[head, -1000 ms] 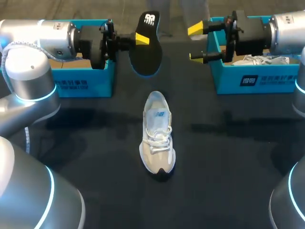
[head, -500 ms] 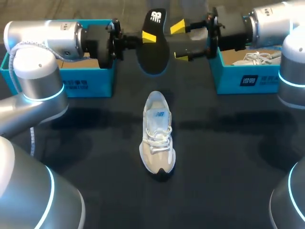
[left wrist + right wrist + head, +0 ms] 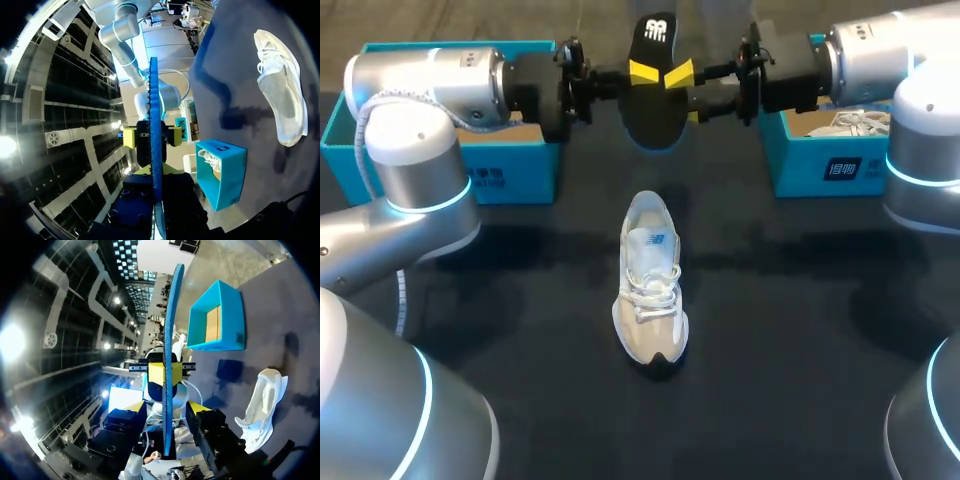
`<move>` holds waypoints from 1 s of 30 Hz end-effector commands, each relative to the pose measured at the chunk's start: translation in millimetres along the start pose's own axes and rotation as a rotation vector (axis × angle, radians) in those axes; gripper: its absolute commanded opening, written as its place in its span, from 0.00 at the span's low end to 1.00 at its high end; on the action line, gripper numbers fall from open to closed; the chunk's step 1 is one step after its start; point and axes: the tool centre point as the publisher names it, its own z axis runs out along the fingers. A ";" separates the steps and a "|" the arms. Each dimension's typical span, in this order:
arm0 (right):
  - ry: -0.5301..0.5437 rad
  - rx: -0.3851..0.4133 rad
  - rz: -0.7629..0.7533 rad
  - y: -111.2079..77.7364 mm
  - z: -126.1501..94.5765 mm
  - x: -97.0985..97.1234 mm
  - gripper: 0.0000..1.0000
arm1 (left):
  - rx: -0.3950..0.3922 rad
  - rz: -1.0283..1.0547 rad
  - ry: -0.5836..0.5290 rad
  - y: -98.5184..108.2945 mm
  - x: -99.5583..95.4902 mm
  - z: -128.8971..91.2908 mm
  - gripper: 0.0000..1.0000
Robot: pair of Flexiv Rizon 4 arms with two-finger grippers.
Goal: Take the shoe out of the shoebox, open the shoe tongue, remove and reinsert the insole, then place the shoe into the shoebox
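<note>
A black insole (image 3: 655, 95) with a blue underside hangs above the table's far middle, and my left gripper (image 3: 640, 72) is shut on its edge. From the other side my right gripper (image 3: 685, 93) straddles the insole. In the right wrist view the insole's blue edge (image 3: 169, 365) runs between the right gripper's (image 3: 167, 410) yellow tips with a gap on each side, so it is open. The left wrist view has the insole (image 3: 154, 125) rising edge-on from my left gripper (image 3: 155, 172). The white and grey shoe (image 3: 650, 290) stands on the table's middle, its toe toward the near edge.
A turquoise shoebox (image 3: 480, 175) stands at the far left, open and showing a cardboard floor (image 3: 212, 325). A second turquoise box (image 3: 840, 165) at the far right holds another white shoe (image 3: 860, 125). The dark table (image 3: 800, 330) spreads around the shoe.
My right arm has swung left to the insole and its fingers have narrowed around it. My left arm has shifted slightly right with the insole. The shoe has stayed put.
</note>
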 end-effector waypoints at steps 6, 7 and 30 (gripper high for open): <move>0.027 -0.019 0.004 2.5 8.0 -1.9 0.46 | -0.017 0.011 -0.021 2.9 -0.5 7.7 0.00; 0.026 -0.019 0.005 2.6 8.2 -2.2 0.45 | -0.017 0.010 -0.021 3.0 -0.5 7.8 0.00; 0.040 -0.014 0.010 4.7 15.0 -4.5 0.26 | -0.018 0.011 -0.041 3.7 -1.6 13.1 0.00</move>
